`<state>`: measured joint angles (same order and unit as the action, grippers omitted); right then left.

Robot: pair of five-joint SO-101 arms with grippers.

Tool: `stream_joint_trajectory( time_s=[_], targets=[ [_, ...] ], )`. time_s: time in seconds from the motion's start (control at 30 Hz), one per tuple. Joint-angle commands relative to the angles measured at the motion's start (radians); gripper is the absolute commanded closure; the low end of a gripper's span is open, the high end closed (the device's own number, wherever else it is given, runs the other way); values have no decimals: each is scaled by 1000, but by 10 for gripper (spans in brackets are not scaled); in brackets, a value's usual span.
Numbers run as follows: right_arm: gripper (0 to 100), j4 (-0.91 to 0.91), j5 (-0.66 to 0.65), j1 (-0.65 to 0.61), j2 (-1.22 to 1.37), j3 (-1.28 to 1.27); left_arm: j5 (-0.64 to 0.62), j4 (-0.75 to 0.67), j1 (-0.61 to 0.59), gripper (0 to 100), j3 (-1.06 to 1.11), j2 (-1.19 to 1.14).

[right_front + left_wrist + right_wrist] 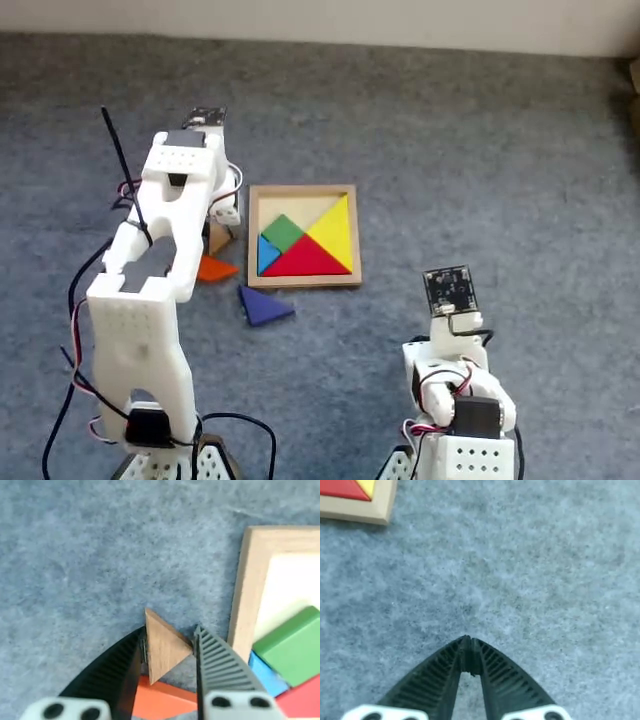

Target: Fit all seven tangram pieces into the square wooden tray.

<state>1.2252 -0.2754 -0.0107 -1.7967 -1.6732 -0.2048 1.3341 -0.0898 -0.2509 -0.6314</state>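
I see my left tool (170, 632) pinching the brown triangle (162, 652) just beside the tray (247, 580), the orange piece (160, 700) half hidden beneath, while my right tool (470, 642) sits closed and empty over the cloth.

Grey felt cloth (75, 540), fuzzy and matt. Pale wooden tray (245, 580), smooth rim. The brown triangle (162, 650) shows bare grain; green piece (292, 642), smooth paint; left gripper (170, 634), black ribbed matt plastic.
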Motion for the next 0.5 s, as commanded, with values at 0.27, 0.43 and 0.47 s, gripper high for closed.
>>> stream_joint_trajectory(
  time_s=[0.27, 0.43, 0.47],
  targets=[
    [992, 5, -8, 19, -13, -47, 282, 245, 62, 870, -300, 7],
    [992, 5, -8, 19, -13, -47, 523, 278, 130, 870, -372, 5],
    [992, 5, -8, 19, -13, -47, 565, 276, 143, 870, -383, 5]
  ],
)
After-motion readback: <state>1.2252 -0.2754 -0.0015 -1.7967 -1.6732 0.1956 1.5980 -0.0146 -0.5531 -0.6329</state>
